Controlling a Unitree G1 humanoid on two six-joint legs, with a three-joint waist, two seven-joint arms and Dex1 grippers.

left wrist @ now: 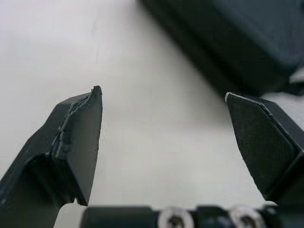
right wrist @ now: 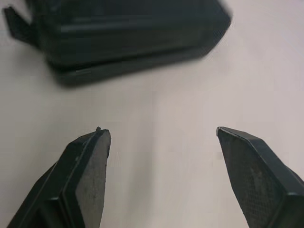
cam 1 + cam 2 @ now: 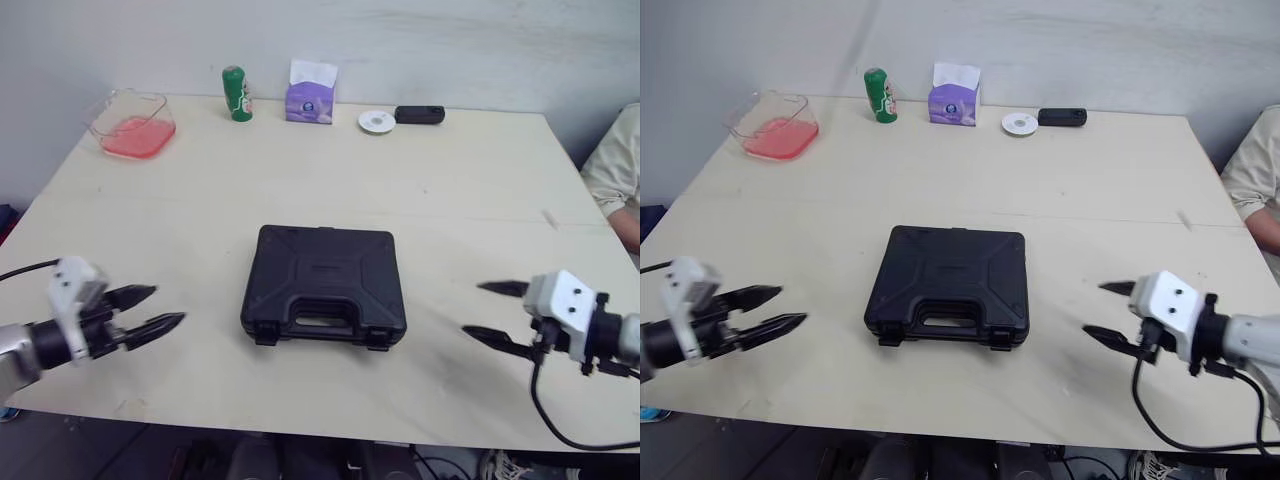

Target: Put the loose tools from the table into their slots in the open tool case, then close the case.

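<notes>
Case (image 3: 323,285) lies shut mid-worktop (image 3: 450,200); no loose tools seen. Left pincer (image 3: 168,304), right pincer (image 3: 473,308) both apart, empty, flanking it. Task looks finished; you confirm lid fastened, withdraw.

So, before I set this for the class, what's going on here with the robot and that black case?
Nothing is being handled right now. The black tool case lies flat in the middle of the table with its lid already shut and its handle towards the robot. The left gripper and the right gripper sit one on each side of it, both open, empty and apart from the case. A green can and a tissue pack stand along the far edge.
</notes>
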